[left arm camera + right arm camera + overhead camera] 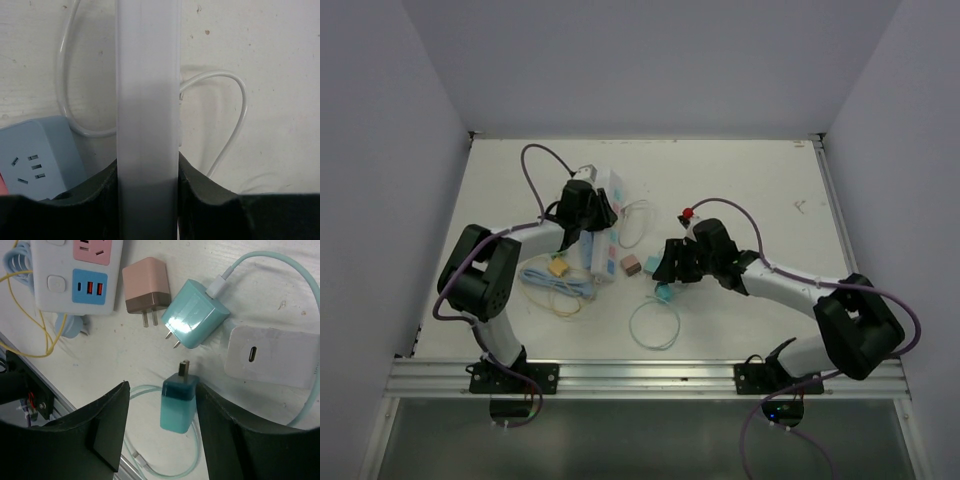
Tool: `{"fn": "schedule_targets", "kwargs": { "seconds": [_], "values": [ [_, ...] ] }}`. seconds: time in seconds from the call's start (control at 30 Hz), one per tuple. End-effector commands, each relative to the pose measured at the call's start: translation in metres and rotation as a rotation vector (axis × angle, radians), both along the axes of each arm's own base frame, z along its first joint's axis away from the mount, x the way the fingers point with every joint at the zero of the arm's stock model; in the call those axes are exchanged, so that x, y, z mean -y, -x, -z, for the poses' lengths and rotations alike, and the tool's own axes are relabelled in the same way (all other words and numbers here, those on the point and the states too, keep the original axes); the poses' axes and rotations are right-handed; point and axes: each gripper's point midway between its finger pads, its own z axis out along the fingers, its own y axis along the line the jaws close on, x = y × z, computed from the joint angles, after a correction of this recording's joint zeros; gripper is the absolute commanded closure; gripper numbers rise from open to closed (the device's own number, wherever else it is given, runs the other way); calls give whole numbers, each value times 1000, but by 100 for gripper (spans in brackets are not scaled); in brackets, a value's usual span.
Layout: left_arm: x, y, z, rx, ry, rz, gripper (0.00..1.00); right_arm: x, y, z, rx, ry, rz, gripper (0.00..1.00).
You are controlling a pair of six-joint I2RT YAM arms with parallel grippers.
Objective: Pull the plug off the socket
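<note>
The right gripper point(160, 425) is seen with its jaws parted, and a small teal plug point(177, 402) sits in the gap between them, prongs up; whether either finger touches it cannot be told, so no firm hold is claimed. The left gripper point(148, 175) is closed on the white power strip point(148, 100), which is clamped between both fingers and pinned to the table.

The teal plug is judged light, rigid and smooth-sided, likely slippery under hard pads; it is best taken across its flat sides, away from the prongs. Just beyond it lie a larger teal charger point(195, 314) with its cable attached, a pink charger point(146, 290) and a white adapter point(272, 356), all loose on the table and out of the sockets. The near end of the strip, with a pink socket and a blue USB panel point(90, 287), shows nothing plugged in from this view. The strip itself is judged stiff and light enough to slide unless held down.

The white table point(770, 200) is matt, lightly scuffed and flat. Thin looped cables, yellow, blue and pale green point(654, 322), are scattered around the strip and could snag. Plain grey walls enclose the table on three sides, and a metal rail point(640, 375) carries the arm bases
</note>
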Motion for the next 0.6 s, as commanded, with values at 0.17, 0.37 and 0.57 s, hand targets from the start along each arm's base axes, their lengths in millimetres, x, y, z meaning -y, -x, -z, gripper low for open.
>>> {"fn": "schedule_targets", "kwargs": {
  "seconds": [0.17,0.37,0.57],
  "values": [
    [-11,-13,-41,104,22,-43,34,12,-7,-49,150,3,20,34],
    [-20,-11,-78,167,24,-75,13,38,-16,-92,278,82,96,22],
    [-32,1,-134,258,32,-102,2,82,-20,-148,441,171,225,11]
  ]
}}
